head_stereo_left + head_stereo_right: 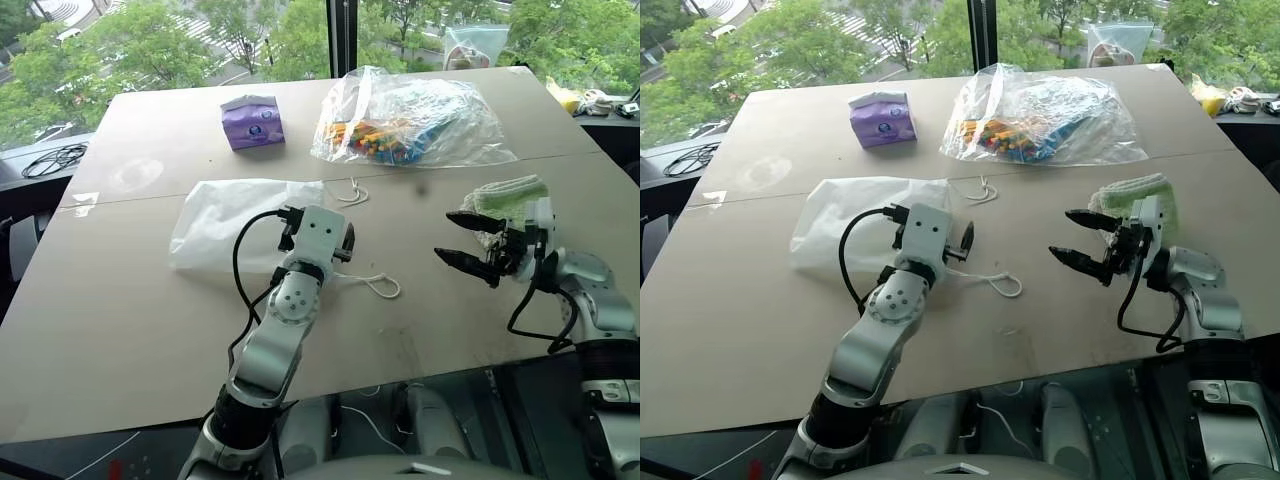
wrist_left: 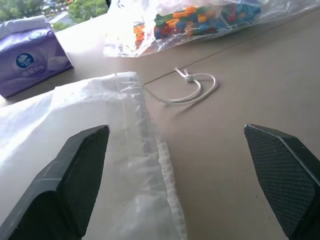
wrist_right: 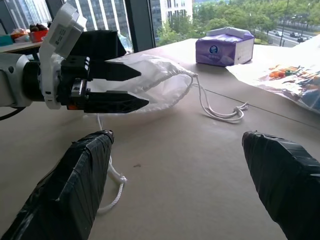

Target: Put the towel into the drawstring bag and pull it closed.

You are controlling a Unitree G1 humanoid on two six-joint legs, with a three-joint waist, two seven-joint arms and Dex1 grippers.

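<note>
The drawstring bag (image 1: 235, 222) is looking like thin, translucent white fabric, its cord (image 1: 375, 284) twisted. The towel (image 1: 508, 196) is showing fluffy green terry, and the clear plastic bag (image 1: 415, 120) is gleaming, crinkled, on the matt beige table (image 1: 130, 300).

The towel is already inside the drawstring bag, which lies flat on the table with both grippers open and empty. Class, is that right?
Not quite. The towel is not in the drawstring bag; it lies on the table behind the right gripper, as the left eye view shows. The bag does lie flat, and the left gripper and the right one are open and empty.
</note>
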